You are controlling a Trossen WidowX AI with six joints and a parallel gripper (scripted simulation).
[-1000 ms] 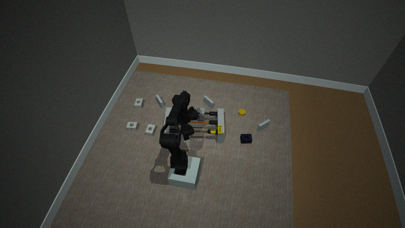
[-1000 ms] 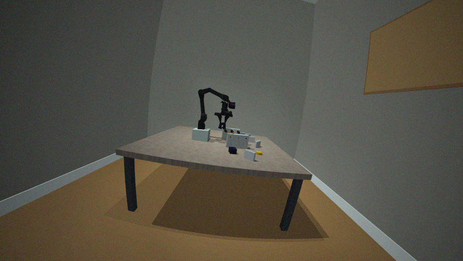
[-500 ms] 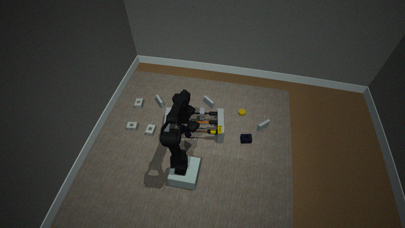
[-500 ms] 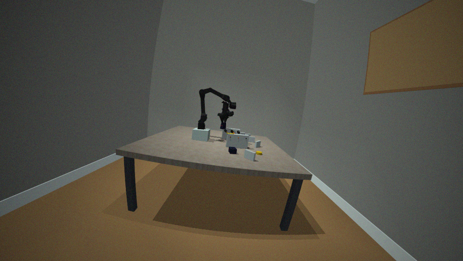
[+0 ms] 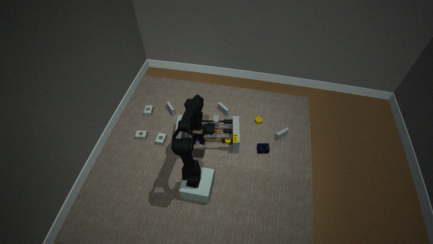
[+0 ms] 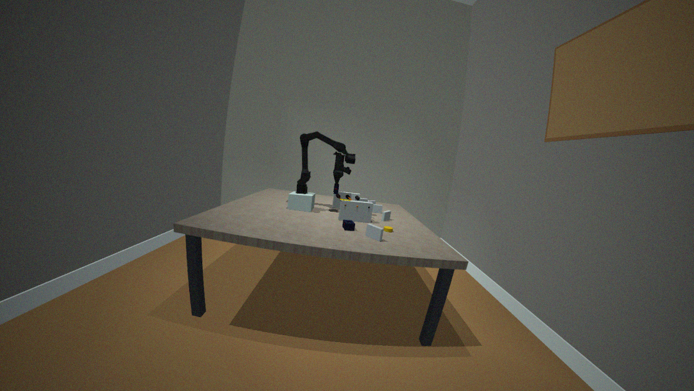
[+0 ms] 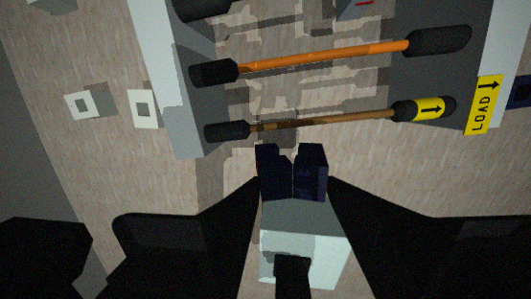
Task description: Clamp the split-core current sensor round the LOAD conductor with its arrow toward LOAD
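My gripper (image 7: 292, 181) is shut on the dark navy split-core sensor (image 7: 275, 178) (image 6: 336, 188), which also shows under the arm in the top view (image 5: 199, 139). In the wrist view its two halves point toward the brown LOAD conductor (image 7: 342, 116) (image 5: 213, 140), with a gap between their tips. The conductor appears just beyond those tips, not between them. The yellow LOAD marker (image 7: 481, 107) (image 5: 235, 138) is on the right-hand support, and a yellow sleeve (image 7: 427, 109) with an arrow pointing right is at that conductor end. A small red mark shows at the wrist view's top edge; the sensor's arrow is not readable.
The orange conductor (image 7: 316, 56) (image 5: 218, 130) runs beside the brown one. A pale block (image 5: 215, 118) sits on the black conductor behind. White supports (image 5: 236, 121) (image 7: 155, 62) hold the ends. A second navy block (image 5: 259, 150) (image 6: 348, 225) and a yellow disc (image 5: 258, 119) (image 6: 388, 229) lie to the right.
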